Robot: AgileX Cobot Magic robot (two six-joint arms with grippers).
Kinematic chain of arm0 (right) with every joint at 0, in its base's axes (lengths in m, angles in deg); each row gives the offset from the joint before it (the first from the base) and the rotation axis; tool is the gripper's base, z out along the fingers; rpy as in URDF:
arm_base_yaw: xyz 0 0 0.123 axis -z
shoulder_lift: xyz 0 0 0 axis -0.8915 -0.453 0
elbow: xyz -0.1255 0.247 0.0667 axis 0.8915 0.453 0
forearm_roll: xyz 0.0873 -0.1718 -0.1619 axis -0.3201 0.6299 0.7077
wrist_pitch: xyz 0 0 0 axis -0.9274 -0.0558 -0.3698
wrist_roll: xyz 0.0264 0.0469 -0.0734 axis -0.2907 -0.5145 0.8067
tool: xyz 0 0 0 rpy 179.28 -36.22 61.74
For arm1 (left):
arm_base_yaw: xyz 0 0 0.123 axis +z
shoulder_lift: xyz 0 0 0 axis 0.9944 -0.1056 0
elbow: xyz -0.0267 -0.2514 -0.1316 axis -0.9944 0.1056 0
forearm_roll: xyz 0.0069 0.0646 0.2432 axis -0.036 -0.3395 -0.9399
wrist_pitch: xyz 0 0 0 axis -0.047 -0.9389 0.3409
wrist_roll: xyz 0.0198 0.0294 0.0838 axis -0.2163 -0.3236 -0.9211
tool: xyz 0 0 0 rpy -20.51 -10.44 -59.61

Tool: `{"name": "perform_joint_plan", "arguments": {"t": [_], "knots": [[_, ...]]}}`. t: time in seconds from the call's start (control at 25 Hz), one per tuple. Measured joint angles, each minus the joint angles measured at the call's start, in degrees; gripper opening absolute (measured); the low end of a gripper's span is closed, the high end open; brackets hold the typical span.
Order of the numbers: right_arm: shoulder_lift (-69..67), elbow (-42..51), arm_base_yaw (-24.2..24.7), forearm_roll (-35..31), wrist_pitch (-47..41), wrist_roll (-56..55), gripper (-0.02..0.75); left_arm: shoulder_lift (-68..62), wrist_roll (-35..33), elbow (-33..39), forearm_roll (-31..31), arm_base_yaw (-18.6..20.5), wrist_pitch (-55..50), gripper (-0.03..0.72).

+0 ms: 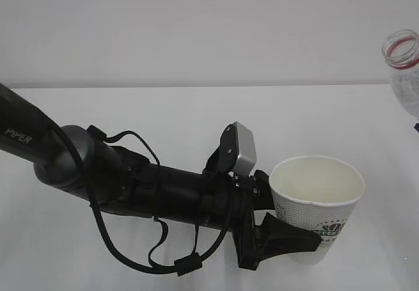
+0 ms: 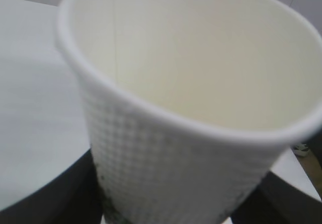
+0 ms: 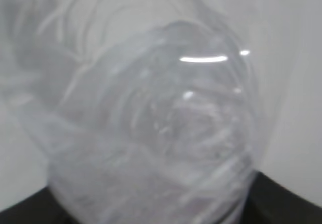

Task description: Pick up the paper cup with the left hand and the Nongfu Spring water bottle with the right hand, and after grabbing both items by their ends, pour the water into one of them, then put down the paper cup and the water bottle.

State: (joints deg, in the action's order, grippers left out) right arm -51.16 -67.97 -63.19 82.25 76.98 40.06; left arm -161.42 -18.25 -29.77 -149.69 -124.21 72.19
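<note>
The white paper cup (image 1: 319,203) with its green logo stands upright at lower right, held low on its body between the black fingers of my left gripper (image 1: 288,222), which is shut on it. Up close, the cup (image 2: 191,83) fills the left wrist view and no water shows in its pale inside; my left gripper (image 2: 166,206) clamps its dimpled wall. The clear Nongfu Spring water bottle (image 1: 404,68), uncapped with a red neck ring, pokes in at the top right edge, higher than the cup. My right gripper (image 3: 156,211) is shut on the bottle (image 3: 151,123), which blurs most of that view.
The white table (image 1: 196,121) runs back to a plain white wall. My left arm, lettered PIPER (image 1: 19,135), with loose cables and a silver box (image 1: 245,148), lies across the lower left.
</note>
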Motion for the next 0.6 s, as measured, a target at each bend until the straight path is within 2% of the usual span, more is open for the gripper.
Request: {"name": "perform_joint_plan", "arguments": {"t": [0.6], "knots": [[0.0, 0.0, 0.0, 8.62, 0.13, 0.33, 0.422, 0.0, 0.0, 0.0, 0.0, 0.0, 0.0, 0.489]]}}
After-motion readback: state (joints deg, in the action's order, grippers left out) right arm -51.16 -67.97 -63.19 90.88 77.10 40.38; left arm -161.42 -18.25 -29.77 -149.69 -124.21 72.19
